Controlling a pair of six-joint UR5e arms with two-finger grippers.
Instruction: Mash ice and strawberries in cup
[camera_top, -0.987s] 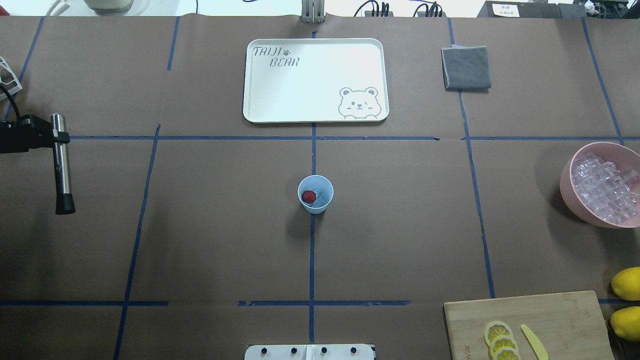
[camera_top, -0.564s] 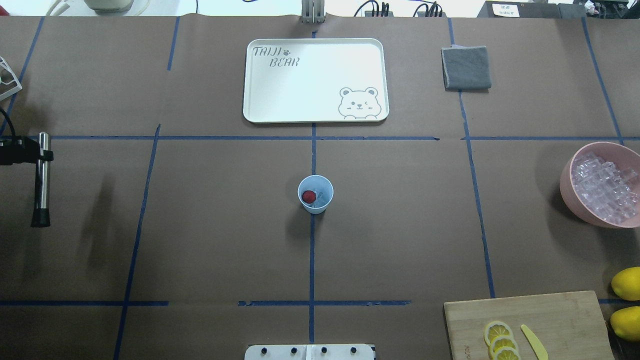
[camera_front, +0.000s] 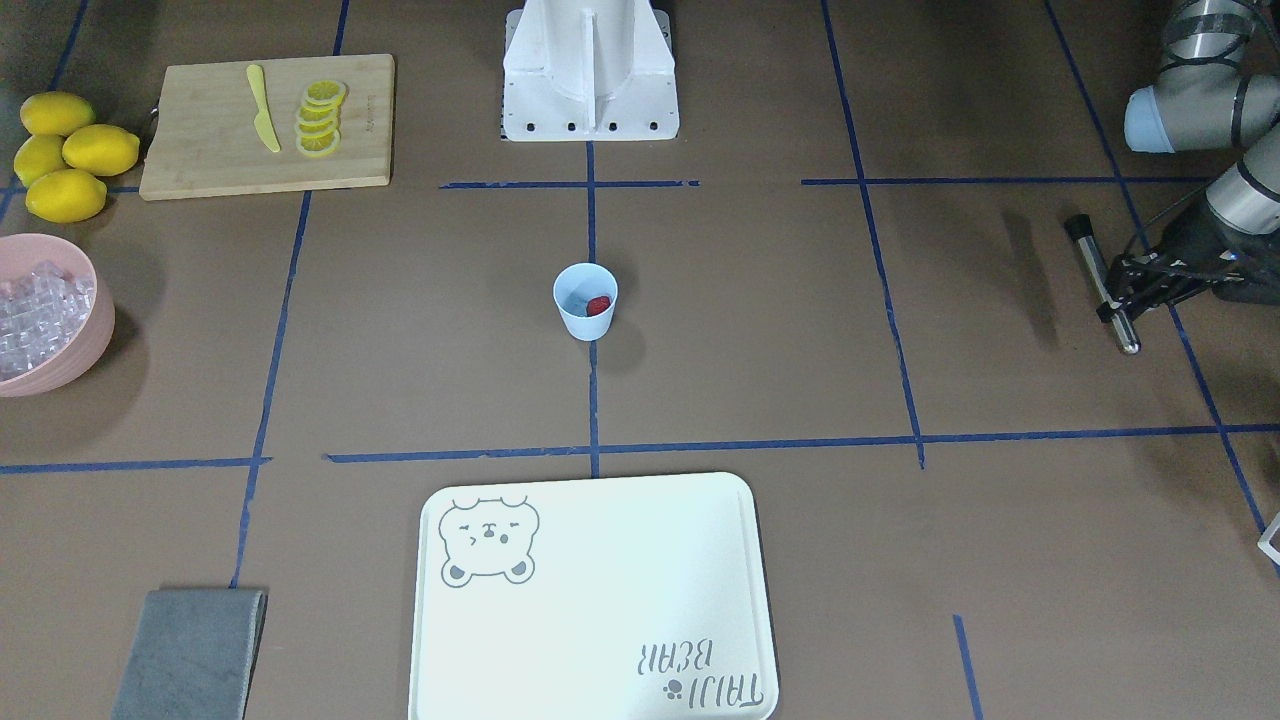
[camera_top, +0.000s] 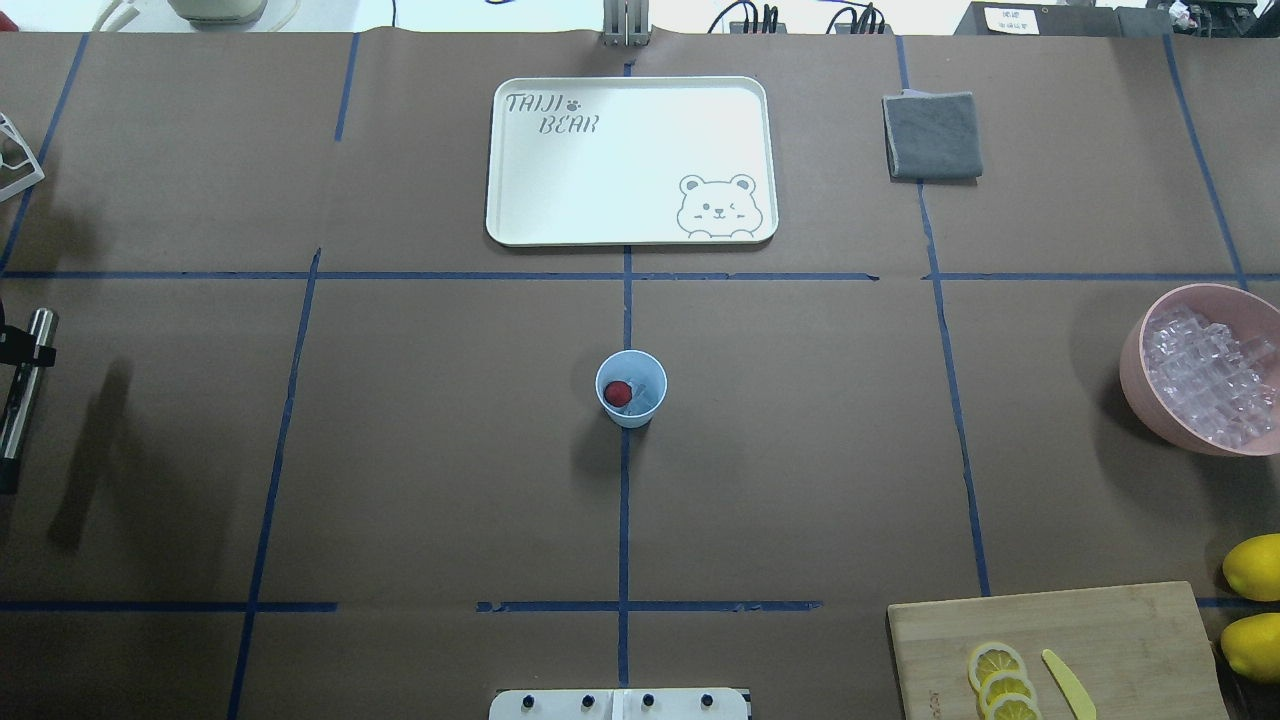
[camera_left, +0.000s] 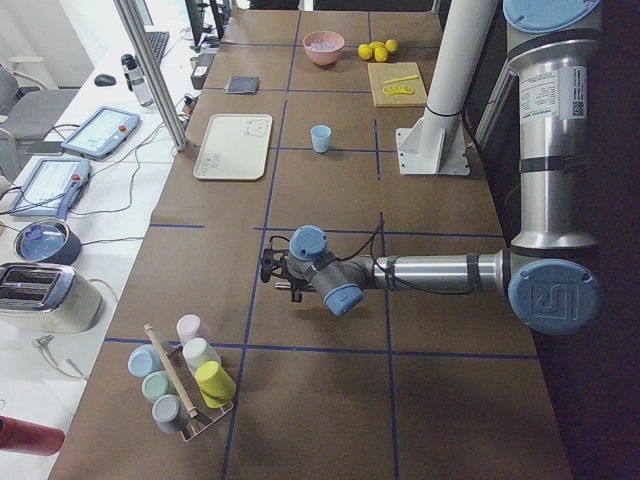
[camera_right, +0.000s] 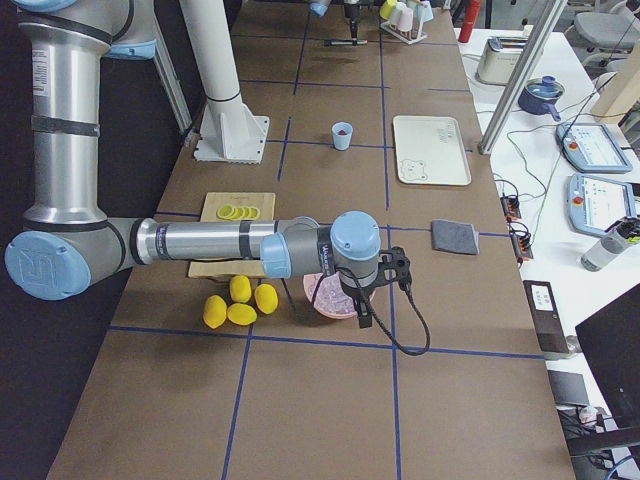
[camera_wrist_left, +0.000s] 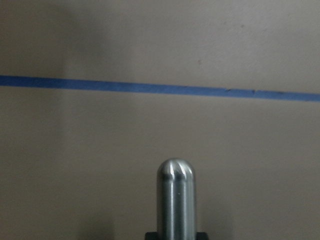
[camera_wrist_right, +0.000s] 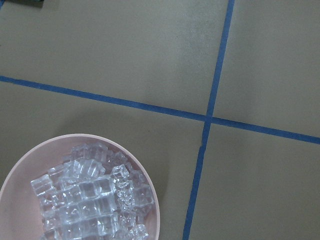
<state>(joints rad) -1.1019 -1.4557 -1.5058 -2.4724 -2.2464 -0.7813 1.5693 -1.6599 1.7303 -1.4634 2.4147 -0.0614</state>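
Observation:
The pale blue cup (camera_top: 631, 389) stands at the table's middle, also in the front view (camera_front: 586, 300). Inside it lie a red strawberry (camera_top: 617, 393) (camera_front: 598, 305) and a few clear ice pieces (camera_top: 642, 397). My left gripper (camera_front: 1117, 295) is shut on a steel muddler (camera_front: 1100, 280) with a black end, far from the cup at the table's left edge (camera_top: 22, 385). The left wrist view shows the muddler's rounded steel end (camera_wrist_left: 176, 200). My right gripper (camera_right: 363, 312) hangs over the pink bowl, wide open.
A pink bowl (camera_top: 1135, 385) full of ice cubes (camera_wrist_right: 90, 200) stands at the right edge. A cutting board (camera_top: 1120, 640) holds lemon slices and a yellow knife, with whole lemons (camera_top: 1255, 565) beside it. A white tray (camera_top: 630, 160) and a grey cloth (camera_top: 932, 135) lie at the back.
My left gripper has carried the muddler further left and nearer the robot, almost out of the overhead view. The cup and its contents have not moved.

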